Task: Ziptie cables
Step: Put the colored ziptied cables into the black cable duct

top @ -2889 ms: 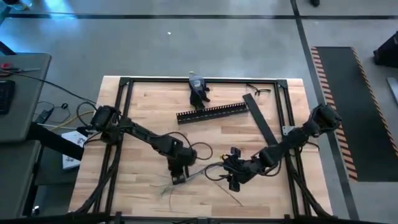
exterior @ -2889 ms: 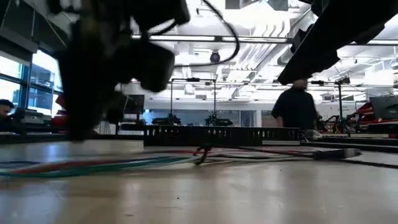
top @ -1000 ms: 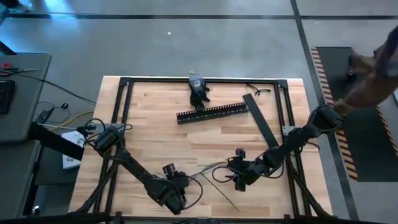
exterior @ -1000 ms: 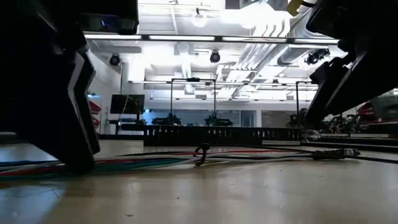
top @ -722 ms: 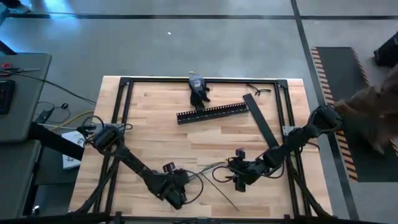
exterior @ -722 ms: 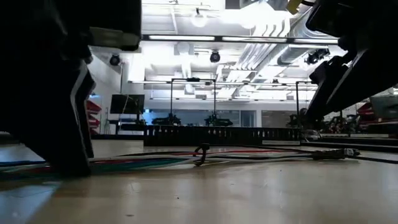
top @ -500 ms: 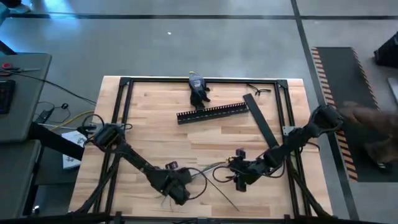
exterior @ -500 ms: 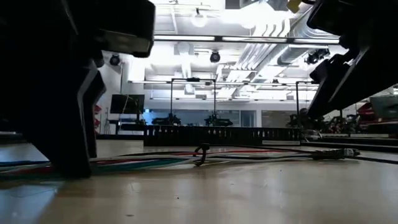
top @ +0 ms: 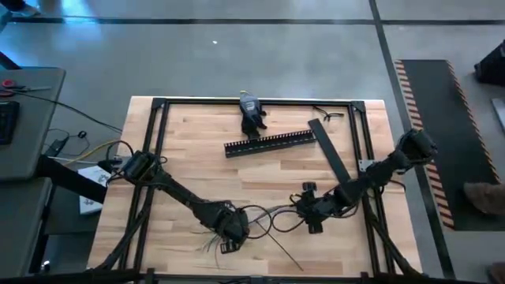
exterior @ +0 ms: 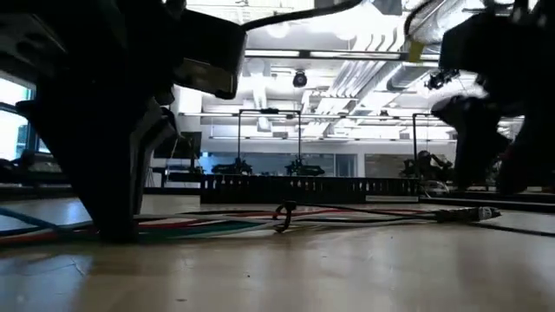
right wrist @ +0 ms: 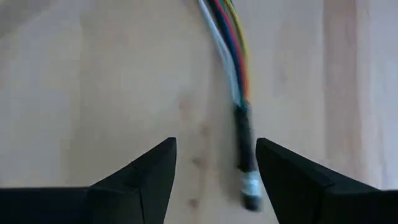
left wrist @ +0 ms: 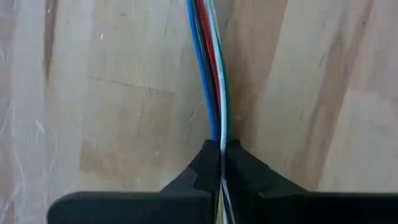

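The cables (left wrist: 211,74) lie along the near middle of the pale wooden table (top: 189,166), a thin bundle of blue, red, white and green strands. The left gripper (left wrist: 221,163) pinches them tight between its fingertips. The right gripper (right wrist: 214,180) hovers spread apart over the bundle's dark sleeved end (right wrist: 244,149), touching nothing. A black comb-edged duct (top: 271,143) and flat lid strip (top: 330,150) rest farther back. Beyond the table: grey floor, bright ceiling lights (exterior: 295,54).
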`<state>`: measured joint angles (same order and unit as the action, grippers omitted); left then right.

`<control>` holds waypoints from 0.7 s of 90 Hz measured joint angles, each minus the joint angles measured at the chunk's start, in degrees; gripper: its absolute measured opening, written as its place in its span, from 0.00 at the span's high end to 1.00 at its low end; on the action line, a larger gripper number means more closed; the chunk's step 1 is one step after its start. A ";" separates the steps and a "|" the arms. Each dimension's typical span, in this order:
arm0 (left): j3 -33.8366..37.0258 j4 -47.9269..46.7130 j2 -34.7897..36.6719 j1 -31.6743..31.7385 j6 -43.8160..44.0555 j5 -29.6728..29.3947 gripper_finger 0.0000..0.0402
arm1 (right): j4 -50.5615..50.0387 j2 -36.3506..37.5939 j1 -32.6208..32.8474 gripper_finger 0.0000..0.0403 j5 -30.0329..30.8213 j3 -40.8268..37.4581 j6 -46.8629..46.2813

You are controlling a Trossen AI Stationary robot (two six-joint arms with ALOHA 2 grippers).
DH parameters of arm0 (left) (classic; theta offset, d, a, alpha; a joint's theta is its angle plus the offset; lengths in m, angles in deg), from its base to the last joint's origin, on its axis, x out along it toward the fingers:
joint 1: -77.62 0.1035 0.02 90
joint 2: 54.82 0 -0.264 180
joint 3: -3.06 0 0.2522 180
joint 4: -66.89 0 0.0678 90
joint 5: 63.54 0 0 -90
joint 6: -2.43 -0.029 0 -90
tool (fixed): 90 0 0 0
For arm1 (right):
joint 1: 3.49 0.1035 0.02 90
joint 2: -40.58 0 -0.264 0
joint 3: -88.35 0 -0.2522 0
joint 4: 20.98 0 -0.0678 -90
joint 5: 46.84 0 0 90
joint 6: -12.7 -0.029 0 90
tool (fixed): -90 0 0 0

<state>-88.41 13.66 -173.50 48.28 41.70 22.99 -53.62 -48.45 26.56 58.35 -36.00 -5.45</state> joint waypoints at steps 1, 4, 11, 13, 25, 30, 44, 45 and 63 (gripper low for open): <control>0.00 0.00 -0.01 0.00 -0.19 -0.01 0.98 | -0.01 -0.20 -0.28 0.48 -0.20 0.00 0.62; 0.00 0.00 0.00 -0.02 -0.41 -0.04 0.98 | -0.04 -0.74 -1.04 0.48 -0.68 0.00 2.41; 0.00 0.00 -0.01 -0.22 -0.46 -0.39 0.98 | -0.40 -1.92 -2.78 0.50 -2.88 0.00 6.71; 0.00 0.00 0.00 -0.31 -0.46 -0.53 0.98 | -0.68 -2.12 -3.28 0.51 -3.74 0.00 7.98; -0.16 -0.07 -0.02 -1.21 -0.37 -1.84 0.98 | -2.00 -2.15 -7.15 0.59 -8.35 0.00 11.97; -0.15 -0.04 -0.02 -1.53 -0.35 -2.46 0.98 | -1.99 -2.12 -8.85 0.63 -10.44 -0.26 12.87; -0.15 0.02 -0.02 -1.62 0.50 -3.14 0.98 | 1.43 -1.78 -12.64 0.74 -15.45 -4.31 13.58; -0.15 0.02 -0.02 -1.62 0.52 -3.16 0.98 | 1.78 -1.76 -12.74 0.75 -15.59 -4.64 13.36; -0.17 -0.06 -0.02 -1.62 -0.49 -3.79 0.99 | 5.85 -1.47 -11.32 0.95 -14.68 -7.39 9.37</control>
<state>-88.59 13.61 -173.52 46.66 41.21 19.20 -47.77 -49.92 15.24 43.67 -43.39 3.92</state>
